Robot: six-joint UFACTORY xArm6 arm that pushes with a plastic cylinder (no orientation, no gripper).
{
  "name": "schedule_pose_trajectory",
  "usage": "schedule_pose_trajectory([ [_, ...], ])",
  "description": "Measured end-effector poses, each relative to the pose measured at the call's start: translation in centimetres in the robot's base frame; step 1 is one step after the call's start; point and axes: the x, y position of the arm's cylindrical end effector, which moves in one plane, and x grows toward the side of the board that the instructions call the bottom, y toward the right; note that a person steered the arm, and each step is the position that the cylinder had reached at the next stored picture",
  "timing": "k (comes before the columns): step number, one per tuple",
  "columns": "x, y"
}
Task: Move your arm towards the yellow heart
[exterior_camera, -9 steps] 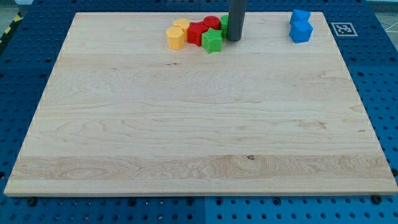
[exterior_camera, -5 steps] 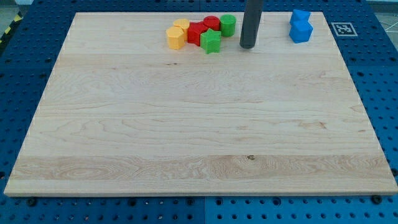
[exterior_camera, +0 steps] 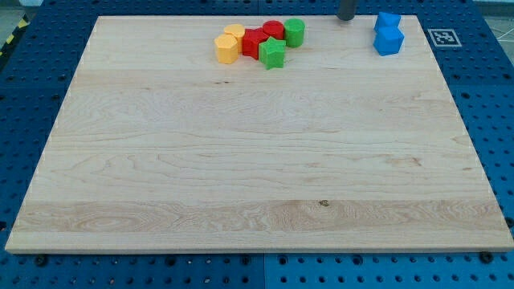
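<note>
The yellow heart (exterior_camera: pixel 235 32) sits near the worktop's (exterior_camera: pixel 241 160) top edge, touching a yellow block (exterior_camera: pixel 226 49) and red blocks (exterior_camera: pixel 257 42). The tip (exterior_camera: pixel 346 18) shows at the view's top, between the green cylinder (exterior_camera: pixel 294 32) and blue blocks (exterior_camera: pixel 388 34). There are no jaws.

Tip shifted up and right.
My tip (exterior_camera: pixel 346 18) was carried from beside the green cylinder (exterior_camera: pixel 294 32) to the board's top edge, nearer the blue blocks (exterior_camera: pixel 388 34).
</note>
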Motion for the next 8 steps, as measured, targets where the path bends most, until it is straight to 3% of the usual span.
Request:
schedule_pose_trajectory([
  [2, 0.1, -3.6],
  [5, 0.1, -23.0],
  [6, 0.5, -25.3],
  [8, 1.3, -22.8],
])
